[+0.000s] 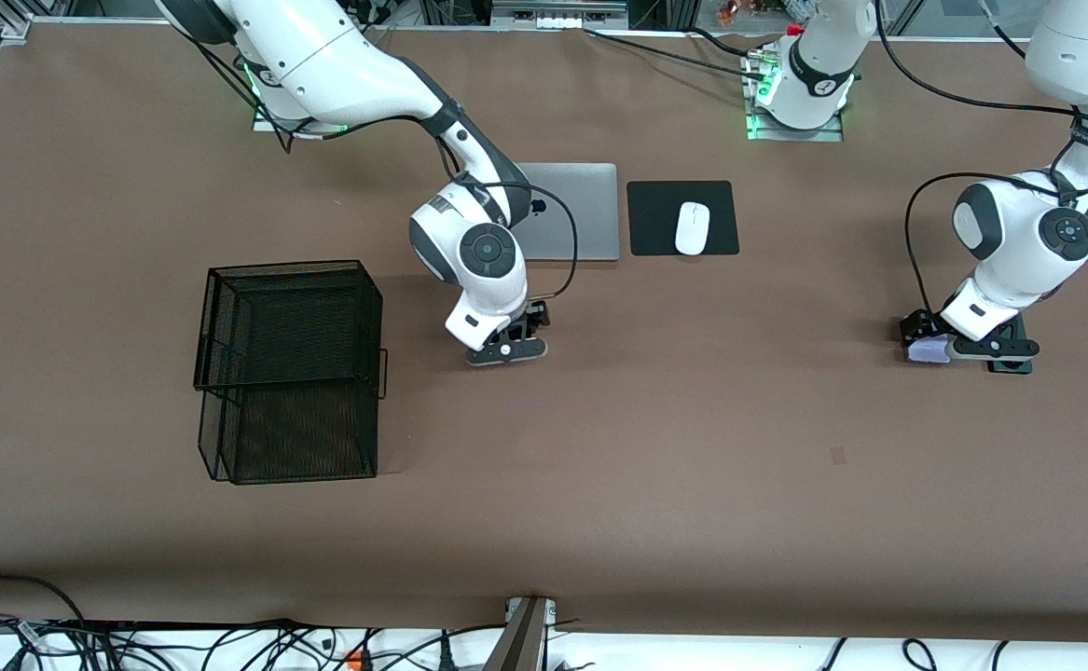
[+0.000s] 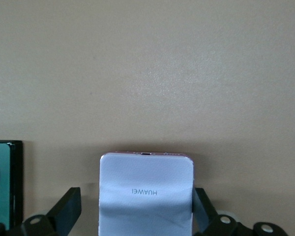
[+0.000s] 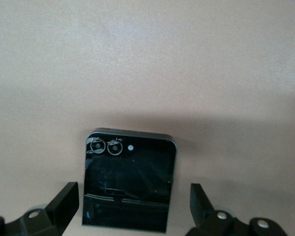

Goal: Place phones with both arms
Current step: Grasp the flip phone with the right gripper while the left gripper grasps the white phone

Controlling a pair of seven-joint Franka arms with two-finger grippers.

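Note:
My left gripper (image 1: 937, 349) is down at the table at the left arm's end, open, its jaws on either side of the pale lilac-white phone (image 1: 928, 352). In the left wrist view that phone (image 2: 146, 196) lies flat between the fingers (image 2: 69, 209), one finger close against its edge. The dark green phone (image 2: 2, 184) lies beside it, mostly under the gripper (image 1: 1012, 365). My right gripper (image 1: 509, 347) is low near the table's middle, open. In the right wrist view the small black phone (image 3: 129, 184) lies flat between its fingers (image 3: 64, 201), with a gap on each side.
A black wire mesh basket (image 1: 290, 368) stands toward the right arm's end. A silver laptop (image 1: 576, 210) lies closed by the right arm's wrist. Beside it a white mouse (image 1: 692, 227) rests on a black pad (image 1: 655, 219).

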